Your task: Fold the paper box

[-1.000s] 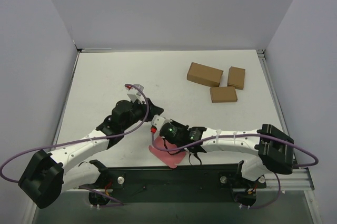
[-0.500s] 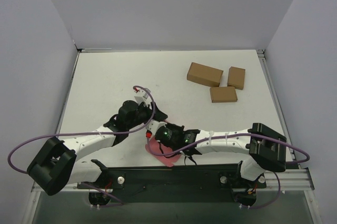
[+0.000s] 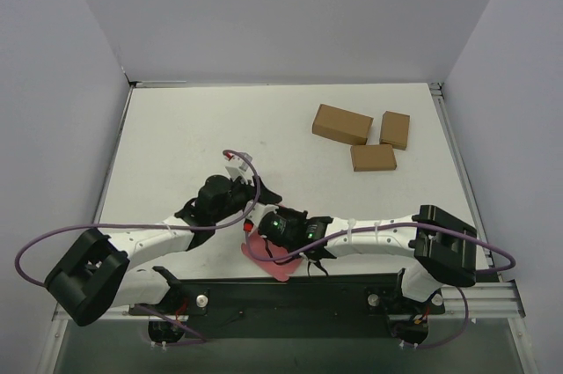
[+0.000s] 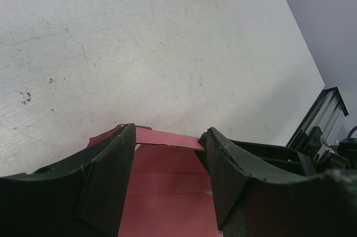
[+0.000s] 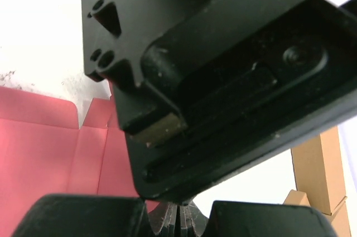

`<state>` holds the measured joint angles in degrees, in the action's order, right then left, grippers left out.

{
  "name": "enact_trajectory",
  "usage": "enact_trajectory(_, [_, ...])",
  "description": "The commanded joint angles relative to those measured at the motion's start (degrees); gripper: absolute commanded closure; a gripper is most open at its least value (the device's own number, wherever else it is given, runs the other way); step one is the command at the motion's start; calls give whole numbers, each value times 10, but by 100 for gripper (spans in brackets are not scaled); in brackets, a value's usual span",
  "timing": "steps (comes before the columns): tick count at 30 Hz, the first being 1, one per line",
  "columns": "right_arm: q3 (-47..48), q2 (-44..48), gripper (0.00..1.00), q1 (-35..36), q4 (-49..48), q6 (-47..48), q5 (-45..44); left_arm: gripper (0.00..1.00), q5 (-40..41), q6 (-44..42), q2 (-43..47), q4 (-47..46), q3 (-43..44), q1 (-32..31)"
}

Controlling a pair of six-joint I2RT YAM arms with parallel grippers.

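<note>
Pink-red thin card paper box (image 3: pixel 280 264) lies on white bench (image 3: pixel 176 136), near front edge. Left pincer (image 4: pixel 168 136) released, jaws each side of card edge. Right pincer (image 5: pixel 177 217) clenched, just beside. Risk: pincers bump; card crumples or slides off.

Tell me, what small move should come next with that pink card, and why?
Probably the left claw should ease shut on the paper box. It stands open astride the pink card's edge, so a flap is ready to be gripped and folded. The right claw is shut close beside it. I cannot tell whether that one pinches the card.
</note>
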<state>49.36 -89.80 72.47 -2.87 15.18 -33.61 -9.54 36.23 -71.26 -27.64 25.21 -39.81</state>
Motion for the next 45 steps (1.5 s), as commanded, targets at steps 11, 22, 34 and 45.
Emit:
enact_trajectory(11, [12,-11,100,-4,22,-6,-1,37,24,67,9,-44,-43,-66])
enact_trajectory(22, [6,-6,100,-4,10,-6,-22,37,49,98,10,-57,-47,-109])
enact_trajectory(34, [-22,42,100,0,-23,27,-78,33,24,1,193,146,-43,32])
enact_trajectory(45, [-22,15,100,-7,-125,71,-158,40,-7,61,169,56,-139,-3])
